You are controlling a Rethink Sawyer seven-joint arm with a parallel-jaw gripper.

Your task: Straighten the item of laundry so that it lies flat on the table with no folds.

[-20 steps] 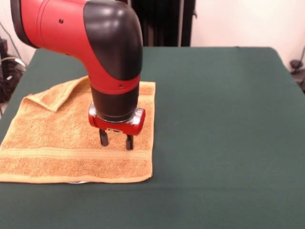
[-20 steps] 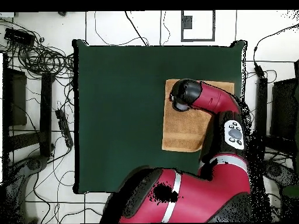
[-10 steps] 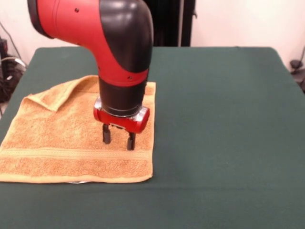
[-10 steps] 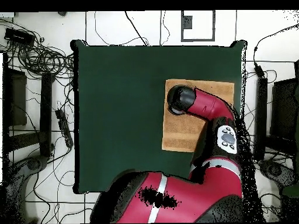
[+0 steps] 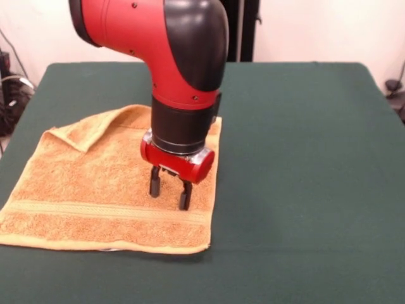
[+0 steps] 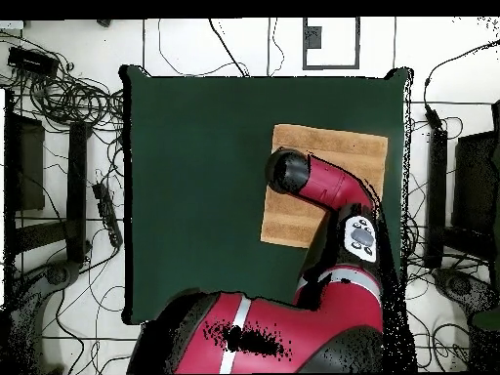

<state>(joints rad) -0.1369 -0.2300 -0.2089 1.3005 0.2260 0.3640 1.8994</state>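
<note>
The orange-tan towel (image 5: 76, 190) lies on the left part of the green table (image 5: 304, 158) in the front view. It is mostly flat, with its far left corner (image 5: 85, 130) folded over onto itself. A woven band runs near its front edge. My gripper (image 5: 169, 196) points straight down over the towel's right part, open, with both fingertips (image 5: 154, 189) touching the cloth and nothing between them. In the overhead view the towel (image 6: 337, 145) lies near the table's right edge (image 6: 402, 117), and the arm's wrist (image 6: 289, 171) hides the gripper.
The arm (image 6: 337, 195) crosses over the towel's lower right part in the overhead view. Cables (image 6: 68, 98) and dark stands (image 6: 29, 166) lie on the floor around the table. The towel's front edge lies near the table's front edge in the front view.
The gripper has moved to the right in the front view with its tips on the cloth. The towel has slid and turned slightly with it. The fold at the far corner stays.
</note>
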